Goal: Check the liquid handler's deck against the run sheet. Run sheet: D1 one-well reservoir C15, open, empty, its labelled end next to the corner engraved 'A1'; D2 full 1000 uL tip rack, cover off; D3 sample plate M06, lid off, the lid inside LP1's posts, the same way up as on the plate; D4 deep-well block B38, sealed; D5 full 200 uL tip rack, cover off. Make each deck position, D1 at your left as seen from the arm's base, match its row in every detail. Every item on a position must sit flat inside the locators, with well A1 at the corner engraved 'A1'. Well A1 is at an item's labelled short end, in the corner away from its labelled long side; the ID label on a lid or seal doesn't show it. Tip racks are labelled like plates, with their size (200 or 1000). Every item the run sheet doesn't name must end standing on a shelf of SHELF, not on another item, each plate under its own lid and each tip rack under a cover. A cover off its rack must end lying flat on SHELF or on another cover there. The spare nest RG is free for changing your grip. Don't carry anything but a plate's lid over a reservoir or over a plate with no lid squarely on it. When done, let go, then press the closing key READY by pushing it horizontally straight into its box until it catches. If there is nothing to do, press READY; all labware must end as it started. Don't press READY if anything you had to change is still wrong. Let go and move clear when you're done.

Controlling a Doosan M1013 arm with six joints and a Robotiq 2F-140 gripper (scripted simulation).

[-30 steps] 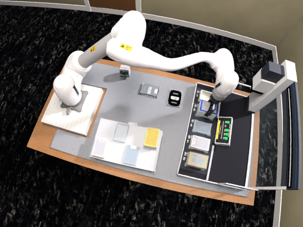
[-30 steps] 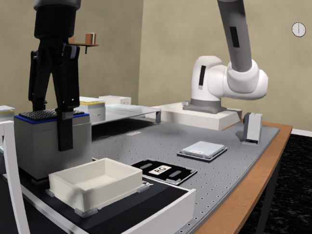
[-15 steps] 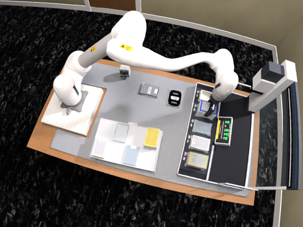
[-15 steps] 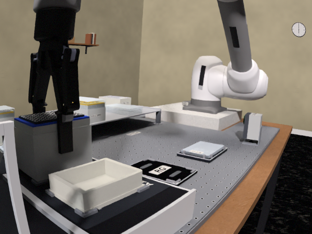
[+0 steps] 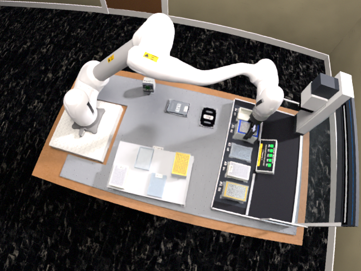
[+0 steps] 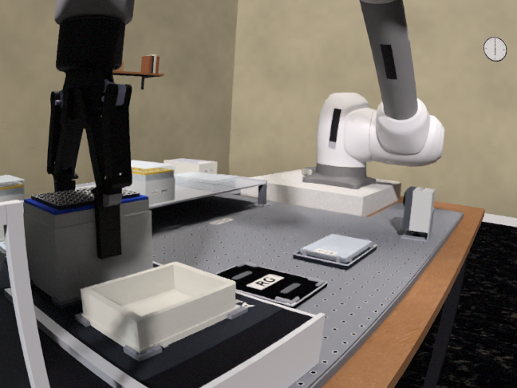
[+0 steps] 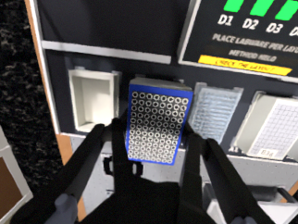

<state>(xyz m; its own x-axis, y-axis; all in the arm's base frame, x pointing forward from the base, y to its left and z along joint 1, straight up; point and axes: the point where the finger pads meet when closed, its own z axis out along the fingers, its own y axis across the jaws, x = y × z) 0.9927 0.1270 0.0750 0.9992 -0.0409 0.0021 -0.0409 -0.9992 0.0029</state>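
Observation:
My gripper (image 5: pixel 251 131) (image 6: pixel 85 217) (image 7: pixel 155 116) is shut on the blue-rimmed tip rack (image 5: pixel 247 127) (image 6: pixel 62 246) (image 7: pixel 157 120). It grips the rack's long sides from above at the second deck position. The rack has no cover and its holes show full of tips. The white open reservoir (image 5: pixel 244 112) (image 6: pixel 158 298) (image 7: pixel 90 99) sits empty in the first position beside it. The clear sample plate (image 5: pixel 240 152) (image 7: pixel 215 108), the sealed white deep-well block (image 5: pixel 239 170) (image 7: pixel 278 127) and a yellow-rimmed tip rack (image 5: pixel 235 190) fill the other positions.
A lid (image 5: pixel 177 107) (image 6: pixel 336 248) lies inside the lid park's posts. The black RG nest (image 5: pixel 208 114) (image 6: pixel 266 282) is bare. The shelf (image 5: pixel 137 178) holds a yellow rack (image 5: pixel 180 164), a plate (image 5: pixel 117 174) and two covers (image 5: pixel 144 157) (image 5: pixel 156 185). The READY box (image 5: pixel 147 84) (image 6: pixel 417 212) stands at the far edge.

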